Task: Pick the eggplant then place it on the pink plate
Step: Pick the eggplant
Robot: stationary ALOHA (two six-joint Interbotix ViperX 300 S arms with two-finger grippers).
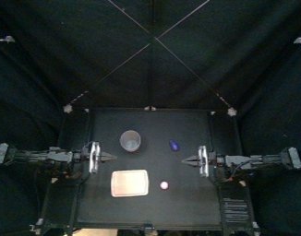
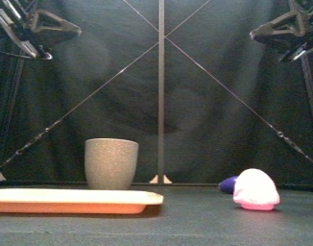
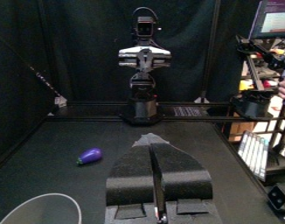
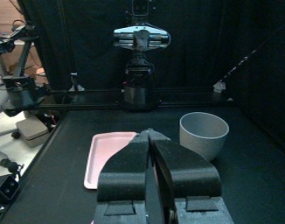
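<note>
Item 1. Table (image 1: 190, 207): black, carrying four loose things, with both arms raised clear of them.

Item 2. Eggplant (image 1: 174, 146): small, purple, lying on its side on the bare table top in the back half, just right of the middle. It touches nothing and nothing grips it. In the front view the eggplant (image 2: 228, 183) is half hidden behind another toy; the left wrist view shows the eggplant (image 3: 90, 157) lying alone on the table surface.

Item 3. Pink tray (image 1: 128, 184): flat, rectangular, in the front half, left of the middle, with nothing on it. It is well apart from the eggplant.

Item 4. Grey speckled cup (image 1: 131, 140): upright, in the back half left of the middle, behind the tray and near the eggplant's left side, not touching it.

Item 5. Pink-and-white toy (image 1: 164, 185): rounded, white above and pink below, just beside the tray's right edge and apart from it, nearer the front edge than the eggplant.

Item 6. Left gripper (image 1: 98, 157): held over the table's left edge, high above the surface. In its wrist view the left gripper (image 3: 151, 142) has its jaws pressed together with nothing between them.

Item 7. Right gripper (image 1: 197, 160): held over the table's right edge, equally high. In its wrist view the right gripper (image 4: 153, 136) likewise has its jaws closed together on nothing.
</note>
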